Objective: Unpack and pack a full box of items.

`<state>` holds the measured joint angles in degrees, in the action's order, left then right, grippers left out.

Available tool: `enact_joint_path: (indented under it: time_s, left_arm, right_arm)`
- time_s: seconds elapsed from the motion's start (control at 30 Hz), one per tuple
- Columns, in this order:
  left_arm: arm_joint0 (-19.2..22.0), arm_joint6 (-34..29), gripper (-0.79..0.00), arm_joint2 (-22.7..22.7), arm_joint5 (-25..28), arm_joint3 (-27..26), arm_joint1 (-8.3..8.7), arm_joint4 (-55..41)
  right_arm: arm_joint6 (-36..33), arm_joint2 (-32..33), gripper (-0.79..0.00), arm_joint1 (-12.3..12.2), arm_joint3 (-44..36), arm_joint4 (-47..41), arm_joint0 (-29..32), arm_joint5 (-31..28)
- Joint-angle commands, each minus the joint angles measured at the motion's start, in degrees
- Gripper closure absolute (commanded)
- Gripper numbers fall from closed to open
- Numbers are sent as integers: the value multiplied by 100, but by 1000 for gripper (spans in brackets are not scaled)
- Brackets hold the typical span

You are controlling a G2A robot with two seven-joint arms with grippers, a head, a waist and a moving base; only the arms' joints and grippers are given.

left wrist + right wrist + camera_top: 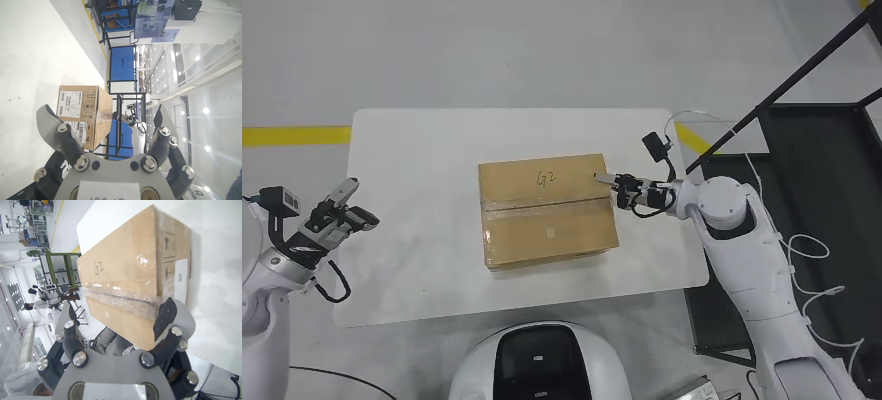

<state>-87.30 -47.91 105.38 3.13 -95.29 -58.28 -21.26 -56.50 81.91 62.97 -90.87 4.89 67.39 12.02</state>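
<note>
Brown box, white table

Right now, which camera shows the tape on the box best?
The right wrist view: the tape runs close up along the seam of the box. The top view shows a faint band; the left wrist view, a far strip.

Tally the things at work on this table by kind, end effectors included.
Cardboard box, taped shut, on the white table: 1
End effectors, both open: 2, the left end effector and the right end effector
Total: 3
</note>
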Motion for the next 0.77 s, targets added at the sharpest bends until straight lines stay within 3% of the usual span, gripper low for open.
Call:
enact_joint_path:
  time_s: [0.0,0.23,0.73]
  left_arm:
    - [0,0,-785,0,0,0,0,0]
    - [0,0,-785,0,0,0,0,0]
    - [0,0,-785,0,0,0,0,0]
  right_arm:
    - [81,184,-785,-30,-99,-3,116,-2]
    - [776,735,-785,-81,-567,-200,575,-412]
    - [775,735,-785,-81,-566,-199,575,-412]
